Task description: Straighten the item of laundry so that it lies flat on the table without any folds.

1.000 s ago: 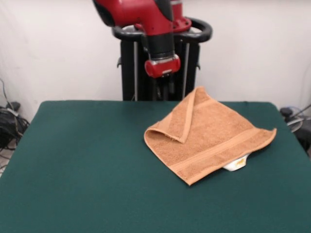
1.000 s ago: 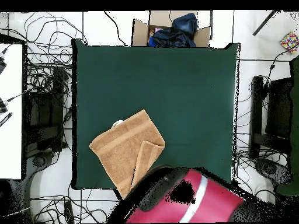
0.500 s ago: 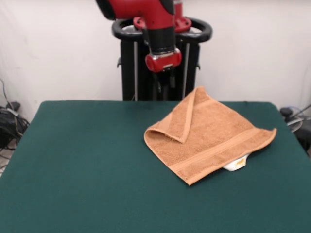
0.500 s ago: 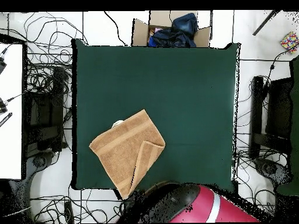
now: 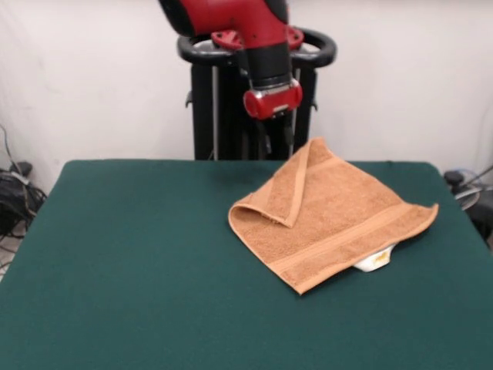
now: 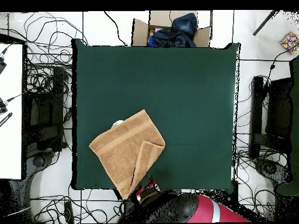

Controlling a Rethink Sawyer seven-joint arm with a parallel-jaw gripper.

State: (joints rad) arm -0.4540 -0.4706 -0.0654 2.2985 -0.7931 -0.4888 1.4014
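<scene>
The orange-tan towel [image 5: 331, 212] lies on the right half of the dark green table [image 5: 139, 254]. One corner is folded over the cloth as a triangular flap [image 5: 285, 196], and a white object sticks out from under the near edge. In the overhead view the towel [image 6: 127, 150] lies at the table's [image 6: 187, 99] lower left, with the white object at its upper edge. My gripper [image 5: 276, 135] hangs above the table's far edge, just behind the towel's far corner and apart from it. It also shows in the overhead view [image 6: 146, 192], by the towel's lower tip.
The black pedestal [image 5: 208, 100] stands behind the table's far edge. A cardboard box [image 6: 170, 29] with dark clothes sits past the opposite edge. Cables [image 6: 44, 76] lie on the floor around the table.
The arm has swung to the right in the front view and its gripper now shows in the overhead view. The towel has not moved.
</scene>
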